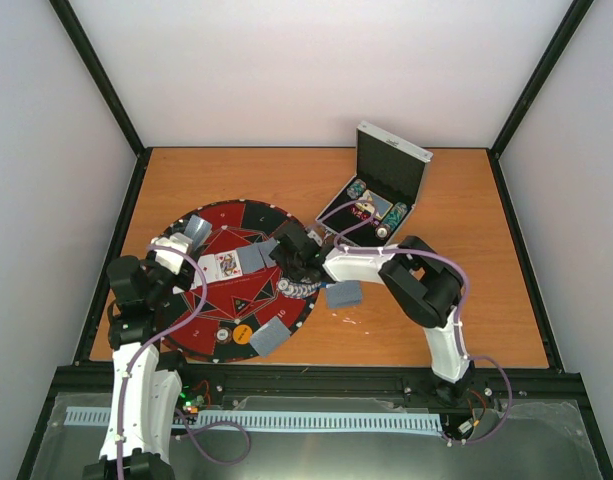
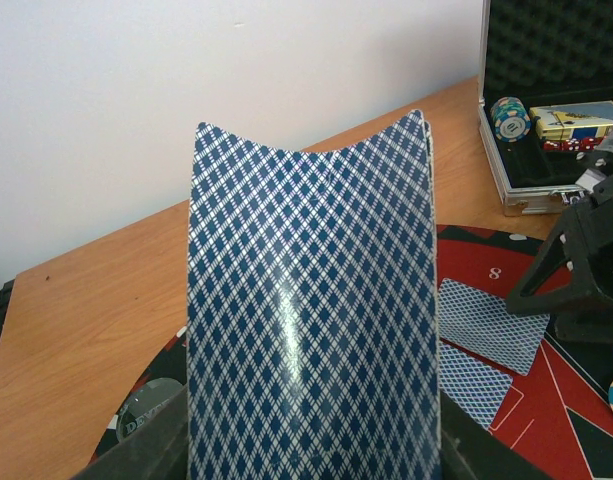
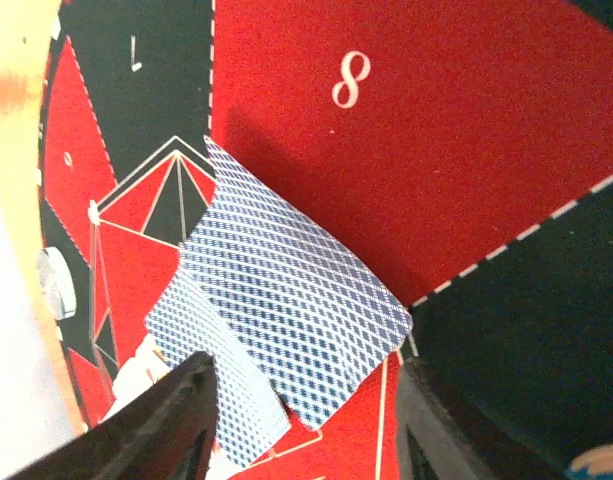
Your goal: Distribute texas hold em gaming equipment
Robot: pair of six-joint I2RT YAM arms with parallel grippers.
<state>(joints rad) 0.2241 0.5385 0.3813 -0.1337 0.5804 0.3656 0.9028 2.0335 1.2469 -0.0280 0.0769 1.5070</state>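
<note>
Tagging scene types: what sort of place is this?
Probably a lab robot cell: a wooden tabletop walled by plain white panels in black framing, left arm and right arm mounted at its near edge, a poker mat and open aluminium case staged on it.

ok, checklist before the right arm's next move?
1. Left fingers clamped on card stack: ok, stack bowed.
2. Right fingers apart: ok.
3. Two face-down cards under them lying on the mat: ok, overlapping.
4. Those cards clear of the right fingers: cannot tell, one finger hides an edge.
5. Every dealt card on the mat: not ok, stray card lies on the table beside it.
</note>
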